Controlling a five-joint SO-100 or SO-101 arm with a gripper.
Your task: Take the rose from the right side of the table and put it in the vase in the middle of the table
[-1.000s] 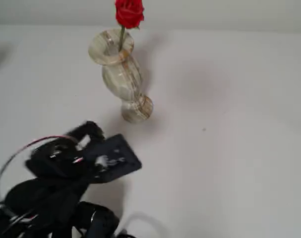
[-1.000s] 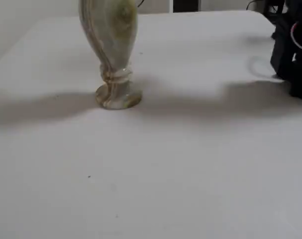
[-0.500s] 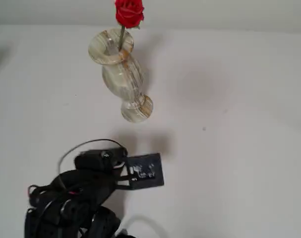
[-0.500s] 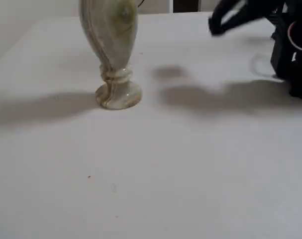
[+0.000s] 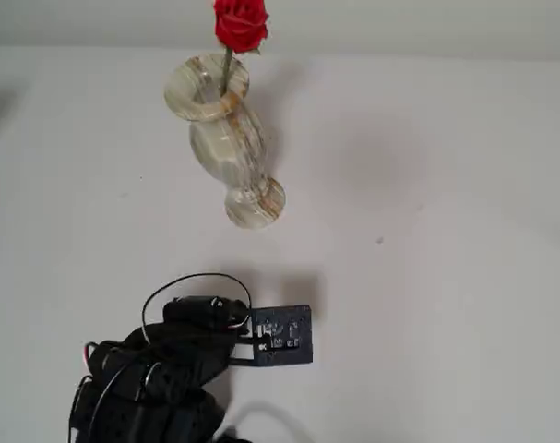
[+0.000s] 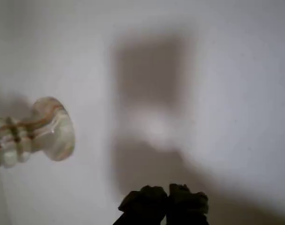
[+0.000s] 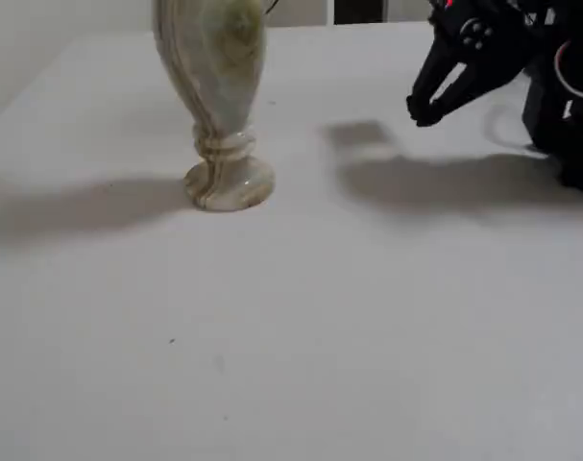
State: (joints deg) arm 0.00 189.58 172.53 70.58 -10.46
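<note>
So the rose (image 5: pixel 240 24) is sitting in the vase (image 5: pixel 223 129) right now: red bloom poking up above the flared mouth in a fixed view from above, thin stem dropping down inside the rim. From how things lie, I'd call the job pretty much done.

The tool (image 7: pixel 425 111) is well apart from the vase, hanging above the desk (image 5: pixel 427 185) with nothing in it. In a fixed view from the side the two fingers meet at the tips, and the wrist view shows the tips (image 6: pixel 163 199) side by side with no real gap, so it's closed on nothing.

Handling notes, just my read:
- The rose looks fake and super light. The stem is thin and probably bends a bit, so pinch it around the middle, not the bloom, which would squash or pop off.
- A thin stem can twist or slip between hard fingers, so a firm close matters more than force.
- The vase looks like marbled stone, so heavy and stiff, but tall on a narrow waist and a small round foot (image 7: pixel 229 184). A sideways bump near the mouth could tip it, and stone chips if it goes over. The polished surface looks slippery too, so I wouldn't try gripping it.

Only the lower part of the vase shows in the side view, so no rose visible there.
</note>
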